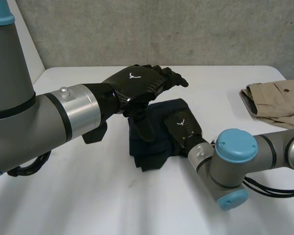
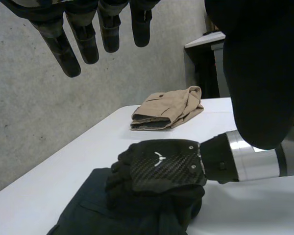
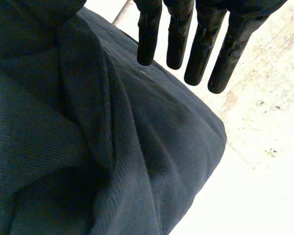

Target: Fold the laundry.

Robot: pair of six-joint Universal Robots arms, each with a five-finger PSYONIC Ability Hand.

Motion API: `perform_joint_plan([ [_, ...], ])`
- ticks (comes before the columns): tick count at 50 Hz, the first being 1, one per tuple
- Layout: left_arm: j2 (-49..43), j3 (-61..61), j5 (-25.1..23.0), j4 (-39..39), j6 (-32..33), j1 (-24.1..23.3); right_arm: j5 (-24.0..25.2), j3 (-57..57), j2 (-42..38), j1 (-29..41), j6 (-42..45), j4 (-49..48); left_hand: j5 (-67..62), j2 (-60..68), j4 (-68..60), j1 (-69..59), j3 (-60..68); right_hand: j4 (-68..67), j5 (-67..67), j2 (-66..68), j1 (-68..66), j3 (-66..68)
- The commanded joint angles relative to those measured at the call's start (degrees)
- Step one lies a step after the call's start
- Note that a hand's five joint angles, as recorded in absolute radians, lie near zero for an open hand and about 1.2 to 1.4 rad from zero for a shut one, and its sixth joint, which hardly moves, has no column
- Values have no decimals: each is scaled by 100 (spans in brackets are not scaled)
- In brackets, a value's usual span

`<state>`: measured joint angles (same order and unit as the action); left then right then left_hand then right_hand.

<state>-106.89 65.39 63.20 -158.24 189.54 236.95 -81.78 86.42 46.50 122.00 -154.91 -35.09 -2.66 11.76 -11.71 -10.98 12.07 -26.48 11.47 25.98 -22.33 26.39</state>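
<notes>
**Right hand flat on the navy cloth, left hand hovering open**

My right hand (image 1: pixel 185 125) (image 2: pixel 161 166) lies palm down on the dark navy garment (image 1: pixel 149 149) (image 2: pixel 83 208) (image 3: pixel 137 161), over the side of the bundle nearest my right arm. From its own wrist I see its fingers (image 3: pixel 196 54) stretched out straight and a little apart, reaching across the cloth. A thick ridge of fabric runs up under the palm toward the thumb side. Whether the thumb catches that ridge I cannot tell.

My left hand (image 1: pixel 137 83) (image 2: pixel 63 49) hangs in the air above the same garment, clear of it. Its fingers are straight and loosely spread, and it holds nothing.

The back of each hand is woven carbon with a small white emblem (image 1: pixel 133 76) (image 2: pixel 159 157), a spread-winged V. That is the only marking I can make out.

The navy garment sits near the middle of the table (image 1: pixel 88 196) (image 2: pixel 49 186), bunched into a rough rectangle with uneven layers. A seam line shows on its flatter part.

Well apart from it, toward the far corner on my right, a tan garment (image 1: pixel 277 100) (image 2: pixel 169 110) lies folded. It has a flap with one dark button on top.

Behind the white table stands a grey concrete wall (image 1: pixel 161 29) (image 2: pixel 39 112).
</notes>
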Motion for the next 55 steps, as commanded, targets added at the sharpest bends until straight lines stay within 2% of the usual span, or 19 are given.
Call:
perform_joint_plan([
  [1,2,0,8,-5,4,9,30,-556,-255,-1,66,178,60,30,-35,-109,-1,-1083,1584,1134,-1498,1093],
  [5,2,0,8,-5,-5,9,48,-969,-501,-9,57,494,60,30,-35,-109,-1,-3484,3985,3534,-3899,3494],
  [6,2,-9,8,-5,-5,9,65,-1126,-571,-9,48,651,60,30,-35,-109,-1,-4939,5440,4990,-5354,4949],
  [7,-7,-9,8,-5,-5,17,74,-1189,-598,-9,40,714,60,30,-35,-109,-1,-5348,5849,5398,-5762,5357],
  [14,2,0,17,-5,-5,35,206,-1198,-353,-97,75,1233,60,30,-35,-109,-1,-5352,5853,5402,-5767,5361],
  [17,2,-9,17,-5,-5,35,521,-1049,-45,-351,83,1417,60,30,-35,-109,-1,-5352,5853,5402,-5767,5361],
  [18,2,-9,17,-5,-5,35,740,-970,77,-718,101,1487,60,30,-35,-109,-1,-5352,5853,5402,-5767,5361],
  [21,2,-9,17,-5,-5,35,1110,-864,236,-1203,206,1541,60,30,-35,-109,-1,-5352,5853,5402,-5767,5361],
  [26,2,-9,17,-5,-14,44,1926,-855,378,-2125,1056,1733,60,30,-35,-109,-1,-5352,5853,5402,-5767,5361],
  [30,-7,-9,17,-5,-93,53,2322,-1039,299,-2469,1672,1927,60,30,-35,-109,-1,-5352,5853,5402,-5767,5361],
  [35,-7,-9,17,-5,-128,61,2622,-1557,44,-2576,2035,2077,43,47,-52,-125,16,-5352,5853,5402,-5767,5361],
  [41,-16,-17,26,-5,-145,70,2649,-2506,-97,-2584,1710,2015,43,47,-52,-126,16,-5352,5853,5402,-5767,5361],
  [48,-16,-9,26,-5,-145,70,2632,-4455,-492,-2812,437,1770,26,64,-69,-142,33,-5352,5853,5402,-5767,5361],
  [55,-16,-9,34,-5,-145,88,2667,-5750,-958,-3217,-189,1752,26,64,-69,-142,33,-5352,5853,5402,-5767,5361],
])
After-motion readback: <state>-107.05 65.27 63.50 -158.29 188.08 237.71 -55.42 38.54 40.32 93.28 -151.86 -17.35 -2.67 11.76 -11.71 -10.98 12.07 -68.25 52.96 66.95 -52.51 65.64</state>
